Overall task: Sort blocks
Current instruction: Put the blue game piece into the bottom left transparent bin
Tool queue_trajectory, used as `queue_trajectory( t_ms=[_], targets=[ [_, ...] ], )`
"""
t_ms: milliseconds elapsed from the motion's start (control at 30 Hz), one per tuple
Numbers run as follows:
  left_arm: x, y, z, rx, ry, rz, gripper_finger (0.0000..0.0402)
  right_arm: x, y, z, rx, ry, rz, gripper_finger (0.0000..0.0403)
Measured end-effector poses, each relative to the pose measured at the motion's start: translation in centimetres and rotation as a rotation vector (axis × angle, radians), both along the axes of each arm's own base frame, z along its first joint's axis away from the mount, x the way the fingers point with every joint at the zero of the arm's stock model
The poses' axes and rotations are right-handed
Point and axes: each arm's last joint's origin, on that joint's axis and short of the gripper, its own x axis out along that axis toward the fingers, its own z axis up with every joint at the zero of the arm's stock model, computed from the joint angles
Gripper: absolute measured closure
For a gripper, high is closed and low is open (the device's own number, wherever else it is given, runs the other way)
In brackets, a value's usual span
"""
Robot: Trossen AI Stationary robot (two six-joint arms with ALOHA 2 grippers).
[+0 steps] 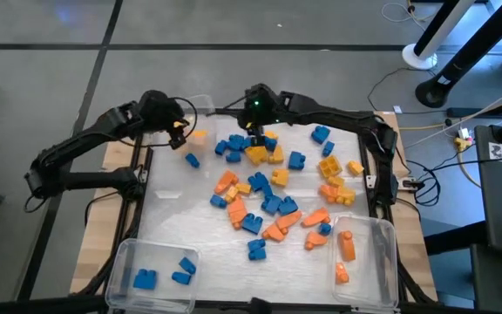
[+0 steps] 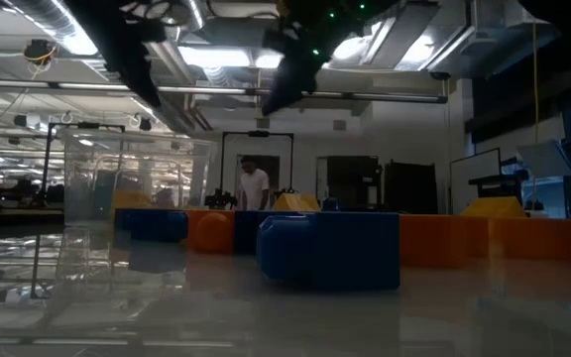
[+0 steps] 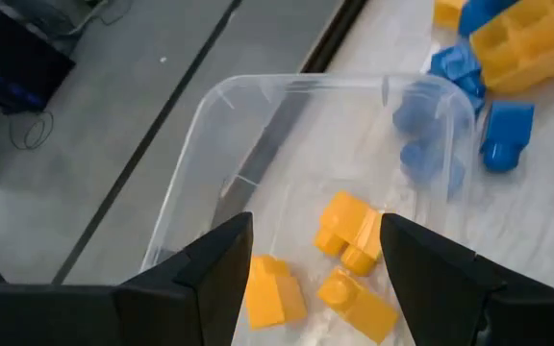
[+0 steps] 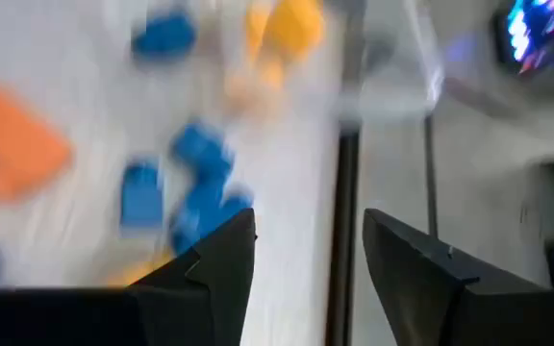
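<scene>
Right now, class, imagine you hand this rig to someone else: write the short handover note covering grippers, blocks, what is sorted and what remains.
Left gripper: open, empty, hovering over the clear bin at the table's far left, which holds three yellow blocks.
Right gripper: open, empty, above the far edge of the loose pile.
Done: near-left bin has three blue blocks; near-right bin has two orange blocks.
Left: most blue, orange and yellow blocks lie mixed mid-table, unsorted.

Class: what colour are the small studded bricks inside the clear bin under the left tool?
Yellow bricks; the left wrist view shows them best.
</scene>
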Motion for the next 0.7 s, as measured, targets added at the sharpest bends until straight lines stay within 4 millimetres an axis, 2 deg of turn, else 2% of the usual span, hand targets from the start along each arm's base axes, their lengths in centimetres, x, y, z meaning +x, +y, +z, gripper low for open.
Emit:
queue_trajectory(
  t_ms=[167, 333, 700],
  targets=[
    [-1.3, -1.0, 1.1, 0.036, -0.069, 0.011, 0.0183, -0.9, 0.4, -3.0, 0.021, 0.215, -0.098, 0.021],
    [-2.2, -1.7, 1.7, 0.061, -0.109, 0.011, 0.0183, -2.0, 0.5, -5.0, 0.113, 0.32, -0.179, 0.021],
    [-2.5, -1.9, 1.7, 0.048, -0.12, 0.025, 0.0183, -4.1, -2.2, -6.9, 0.38, 0.325, -0.268, 0.021]
  ],
)
